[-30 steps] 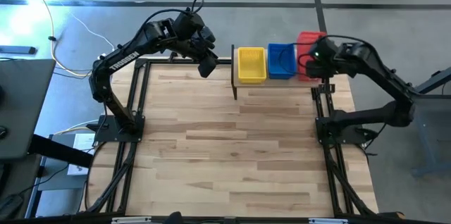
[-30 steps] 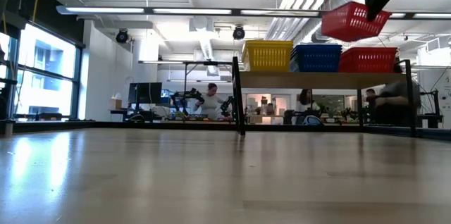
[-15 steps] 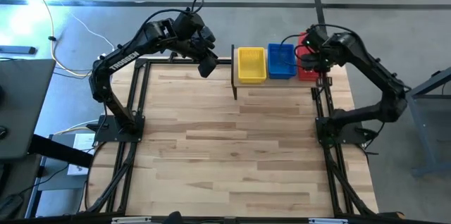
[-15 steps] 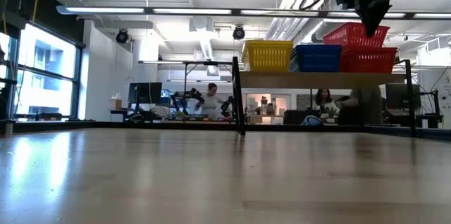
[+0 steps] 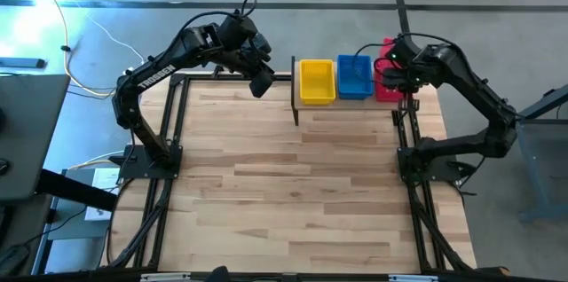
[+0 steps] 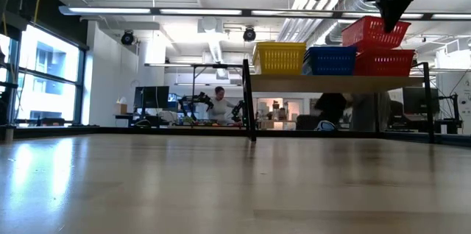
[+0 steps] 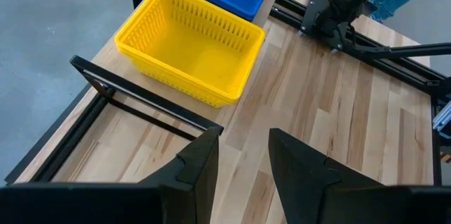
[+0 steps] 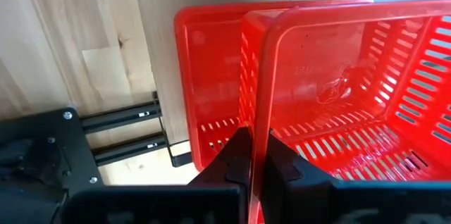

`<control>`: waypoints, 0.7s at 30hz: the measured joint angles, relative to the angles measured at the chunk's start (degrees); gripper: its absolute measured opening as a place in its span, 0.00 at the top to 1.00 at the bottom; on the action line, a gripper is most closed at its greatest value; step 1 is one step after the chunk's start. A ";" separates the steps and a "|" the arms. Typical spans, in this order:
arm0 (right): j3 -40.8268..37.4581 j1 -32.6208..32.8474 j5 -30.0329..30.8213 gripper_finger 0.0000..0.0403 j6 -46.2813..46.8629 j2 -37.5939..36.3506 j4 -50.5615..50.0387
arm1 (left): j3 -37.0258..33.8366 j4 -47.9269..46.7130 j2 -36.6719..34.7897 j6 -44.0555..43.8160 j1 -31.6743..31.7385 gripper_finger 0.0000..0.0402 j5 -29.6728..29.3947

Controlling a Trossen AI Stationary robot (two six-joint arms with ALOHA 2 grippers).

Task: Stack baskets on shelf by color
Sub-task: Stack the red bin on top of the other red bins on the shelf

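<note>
The shelf [image 6: 331,83] stands at the table's far edge and carries a yellow basket stack [image 5: 317,81], a blue stack [image 5: 354,76] and a red stack [image 6: 384,62]. My right gripper [image 8: 257,157] is shut on another red basket [image 6: 372,32], held tilted right over the red stack. My left gripper [image 5: 260,82] hangs open and empty above the table, just left of the shelf's left end. The yellow stack [image 7: 190,51] shows beyond its fingers. My right gripper pinches one side wall of the red basket at its rim [image 8: 258,129], one finger outside the basket [image 8: 237,155] and one inside [image 8: 279,159]. It comes from above. The basket sits tilted over the lower red basket [image 8: 204,83]; whether the two touch, I cannot tell.
The wide butcher-block tabletop [image 5: 293,184] lies bare in front of the shelf. The shelf's black legs [image 5: 295,96] stand on it. Both arm bases sit at the table's left and right edges. People and desks show in the room beyond.
My right gripper has gone down with the red basket. The basket hung high and clear of the shelf and now sits tilted just over the red stack.
</note>
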 joint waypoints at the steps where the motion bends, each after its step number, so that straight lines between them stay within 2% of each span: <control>1: 0.00 0.37 0.01 1.00 -0.01 -0.31 -0.02 | 0.00 0.00 0.00 0.00 0.01 0.71 0.00; 13: 0.00 4.55 1.86 1.00 1.99 -0.66 0.04 | 0.00 0.00 0.00 0.00 -0.01 0.71 0.00; 21: -1.06 2.50 0.54 1.00 -0.48 -1.21 0.02 | 0.00 0.00 0.00 0.00 -0.02 0.71 0.00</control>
